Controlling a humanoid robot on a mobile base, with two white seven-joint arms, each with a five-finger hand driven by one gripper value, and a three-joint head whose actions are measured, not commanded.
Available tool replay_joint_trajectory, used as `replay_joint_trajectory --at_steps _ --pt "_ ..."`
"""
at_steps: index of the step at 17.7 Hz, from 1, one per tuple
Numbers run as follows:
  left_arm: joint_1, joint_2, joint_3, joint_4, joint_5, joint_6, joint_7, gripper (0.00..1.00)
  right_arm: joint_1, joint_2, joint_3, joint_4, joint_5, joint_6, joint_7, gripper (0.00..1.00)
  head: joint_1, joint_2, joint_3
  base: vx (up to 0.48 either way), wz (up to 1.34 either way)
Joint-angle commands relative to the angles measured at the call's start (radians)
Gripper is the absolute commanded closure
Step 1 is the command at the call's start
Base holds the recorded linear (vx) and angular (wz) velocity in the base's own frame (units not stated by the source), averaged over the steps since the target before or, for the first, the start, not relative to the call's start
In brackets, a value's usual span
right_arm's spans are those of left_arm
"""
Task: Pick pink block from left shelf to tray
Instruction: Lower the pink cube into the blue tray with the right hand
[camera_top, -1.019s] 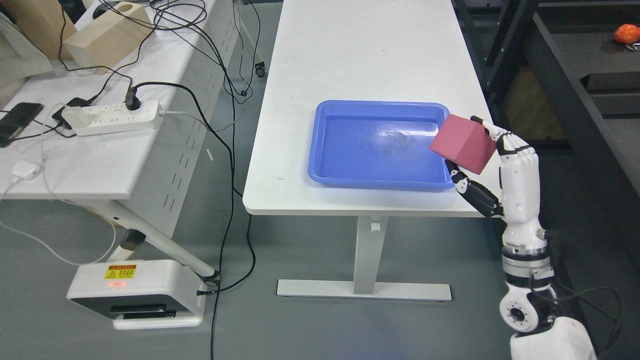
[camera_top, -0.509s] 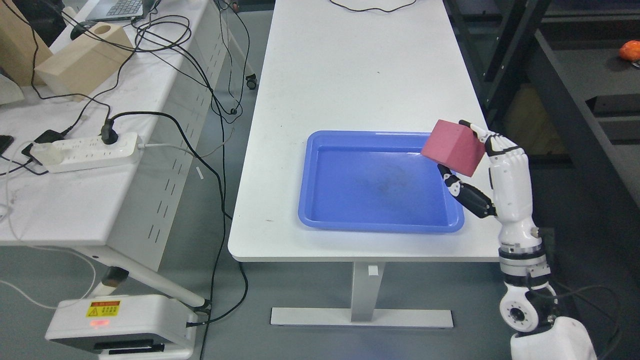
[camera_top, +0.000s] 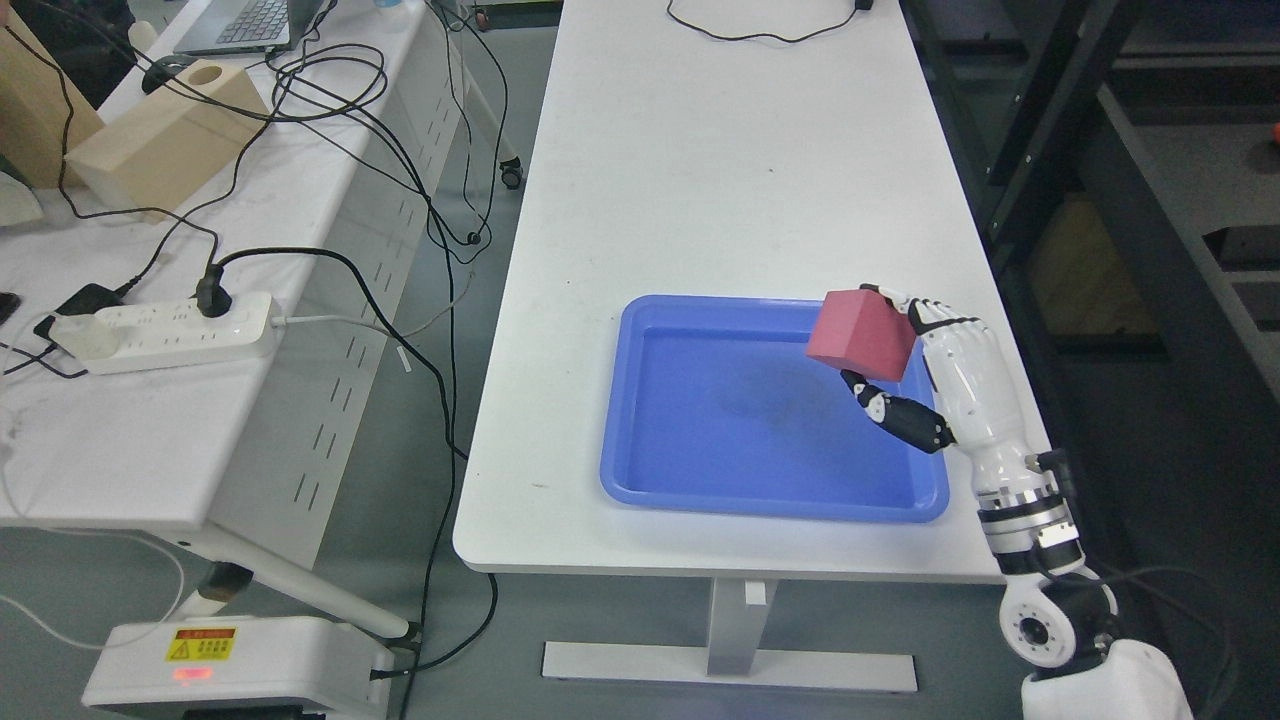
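Pink block (camera_top: 861, 335) clamped between thumb and fingers of right hand (camera_top: 925, 375), tilted, held above far right corner of blue tray (camera_top: 640, 470). Best carried further inward over the bare floor, lowered flat, then released gently.

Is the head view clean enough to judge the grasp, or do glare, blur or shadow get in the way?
Head view: sharp, evenly lit. The pink foam block and the white right hand gripping it show crisp edges. The blue plastic tray has only a faint dark smudge on its floor, no strong glare. The dark shelving at right is dim.
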Motion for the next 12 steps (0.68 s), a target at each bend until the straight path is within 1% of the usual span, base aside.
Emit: replay_joint_trajectory --at_steps 1,4,8,12 --pt "0.020 0.017 0.000 -0.017 0.000 0.001 0.000 0.00 0.019 -0.001 0.012 0.000 -0.002 0.005 0.562 0.97 0.0000 0.000 0.000 0.091 0.05" --pt "0.020 0.017 0.000 -0.017 0.000 0.001 0.000 0.00 0.023 -0.003 0.011 0.000 -0.002 0.007 0.698 0.97 0.0000 0.000 0.000 0.081 0.03" --pt "0.020 0.017 0.000 -0.017 0.000 0.001 0.000 0.00 0.035 -0.003 0.011 0.000 -0.003 0.070 0.837 0.97 0.0000 0.000 0.000 0.076 0.03" --pt "0.020 0.017 0.000 -0.017 0.000 0.001 0.000 0.00 0.052 -0.006 0.002 0.000 -0.020 0.071 0.854 0.97 0.0000 0.000 0.000 0.056 0.01"
